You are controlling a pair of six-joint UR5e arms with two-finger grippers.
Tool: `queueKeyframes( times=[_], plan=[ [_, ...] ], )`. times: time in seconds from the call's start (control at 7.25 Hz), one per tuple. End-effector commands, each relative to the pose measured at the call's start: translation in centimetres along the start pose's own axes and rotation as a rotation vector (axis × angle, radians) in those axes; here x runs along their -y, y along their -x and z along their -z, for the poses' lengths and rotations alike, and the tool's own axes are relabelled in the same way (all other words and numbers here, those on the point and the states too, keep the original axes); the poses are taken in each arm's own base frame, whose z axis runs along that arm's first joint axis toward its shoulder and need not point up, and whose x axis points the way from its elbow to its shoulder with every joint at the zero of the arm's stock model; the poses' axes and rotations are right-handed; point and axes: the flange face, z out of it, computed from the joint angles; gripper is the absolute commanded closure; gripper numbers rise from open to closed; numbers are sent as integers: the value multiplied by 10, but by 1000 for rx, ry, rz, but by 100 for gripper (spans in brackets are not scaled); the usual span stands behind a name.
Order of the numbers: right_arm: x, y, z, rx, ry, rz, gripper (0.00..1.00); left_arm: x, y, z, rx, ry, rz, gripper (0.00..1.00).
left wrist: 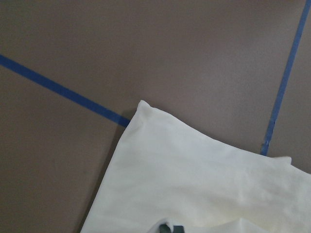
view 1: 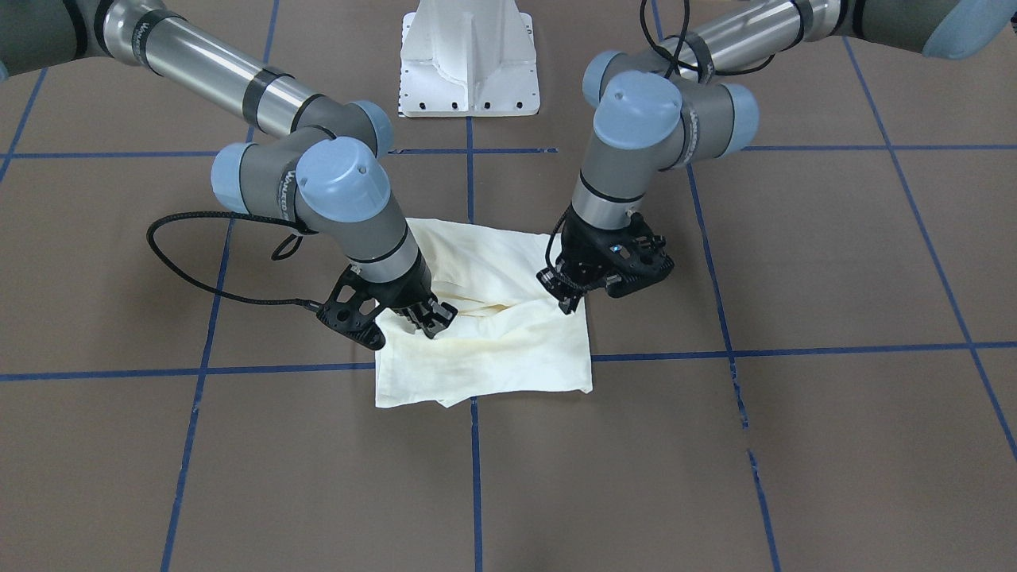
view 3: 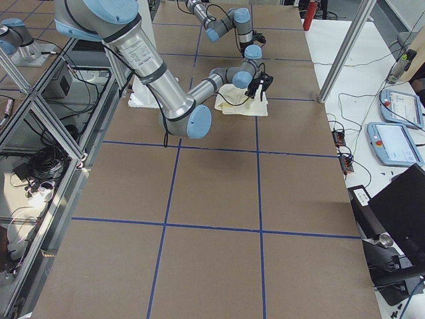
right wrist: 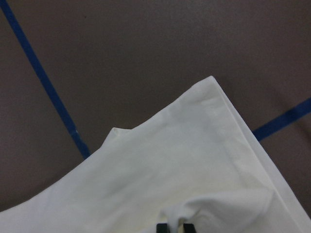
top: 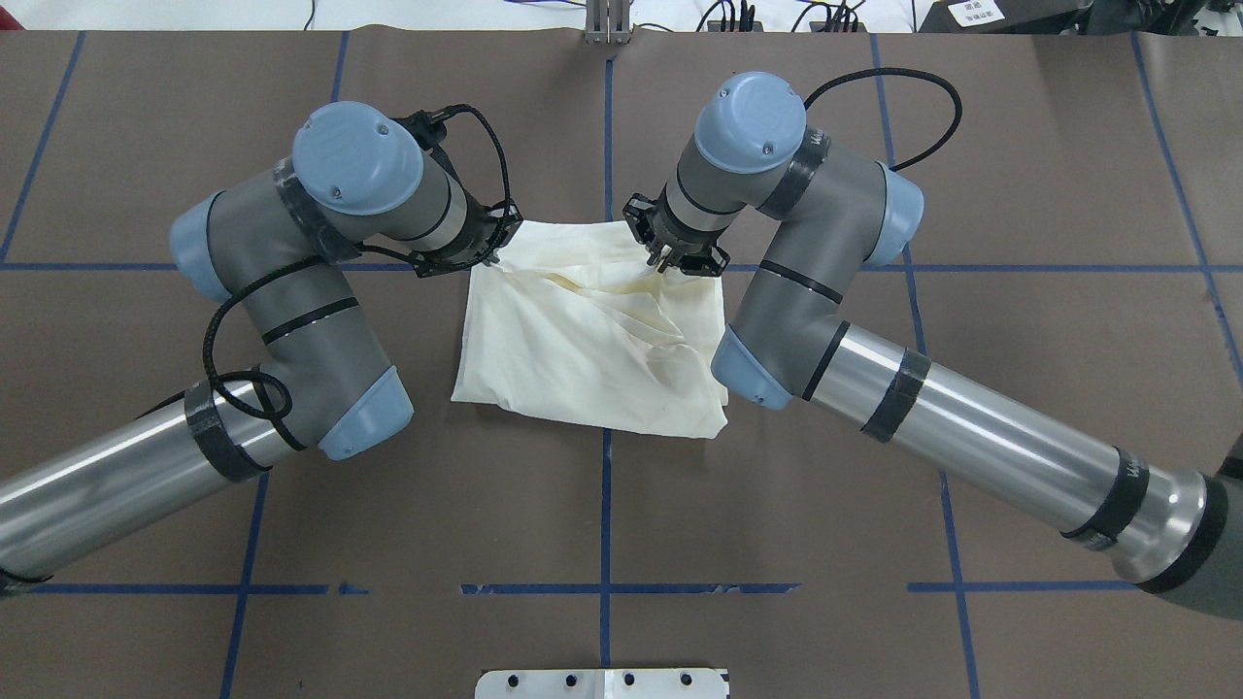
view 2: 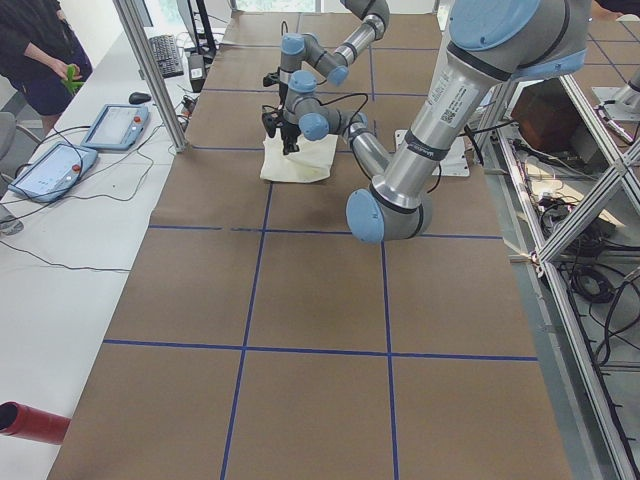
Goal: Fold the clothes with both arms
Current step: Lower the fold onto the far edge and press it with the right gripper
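Observation:
The cream shirt (view 1: 493,342) lies folded into a rough rectangle at the table's middle, plain side up; the print is hidden. It also shows in the overhead view (top: 583,349). My left gripper (view 1: 569,303) is shut on the shirt's edge at its far-left side (top: 493,252). My right gripper (view 1: 431,319) is starting to open on a pinch of cloth at its far-right side (top: 664,266). A raised crease runs between the two grips. In the left wrist view (left wrist: 170,228) and the right wrist view (right wrist: 175,227) the fingertips sit close together in bunched cloth.
The white pedestal base (view 1: 469,63) stands behind the shirt on the robot's side. Blue tape lines (top: 605,505) cross the brown table cover. Tablets (view 2: 110,125) are on the white bench beyond the table's far edge, and a person is beside it.

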Motion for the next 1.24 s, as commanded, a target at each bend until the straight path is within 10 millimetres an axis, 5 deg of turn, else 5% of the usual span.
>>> queueKeyframes(
  times=[0.0, 0.14, 0.28, 0.55, 0.69, 1.1],
  plan=[
    [43, -1, -3, -17, -32, 64, 0, 40, 11, -33, -3, -35, -11, 57],
    [64, -2, 11, -12, 0, 78, 0, 49, 10, -30, -15, -47, -45, 2],
    [75, -3, 21, -4, 33, 64, 0, 62, 6, -21, -26, -61, -63, 0],
    [55, 2, 30, 22, 47, 95, 0, 84, -4, 0, -47, -53, -92, 0],
    [29, -4, 34, 40, 62, 129, 0, 94, -4, 12, -58, 11, -102, 0],
    [-69, -25, -18, -1, 39, 245, 0, 110, -6, 36, -85, 3, -129, 0]
  ],
)
